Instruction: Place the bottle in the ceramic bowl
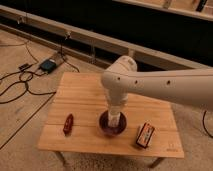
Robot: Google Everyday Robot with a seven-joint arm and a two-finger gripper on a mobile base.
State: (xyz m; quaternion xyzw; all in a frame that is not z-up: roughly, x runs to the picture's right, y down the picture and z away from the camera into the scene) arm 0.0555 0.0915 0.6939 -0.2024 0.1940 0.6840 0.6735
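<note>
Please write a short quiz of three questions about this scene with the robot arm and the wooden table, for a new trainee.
1. True or false: the gripper is directly over the ceramic bowl.
2. Which item lies to the right of the bowl in the camera view? A) small dark red object B) red-and-white box C) blue device
3. Fill in: the blue device lies on the ____, beyond the wooden table.

Key: 1 true; 2 B, the red-and-white box, while the small dark red object lies left; 3 floor.
</note>
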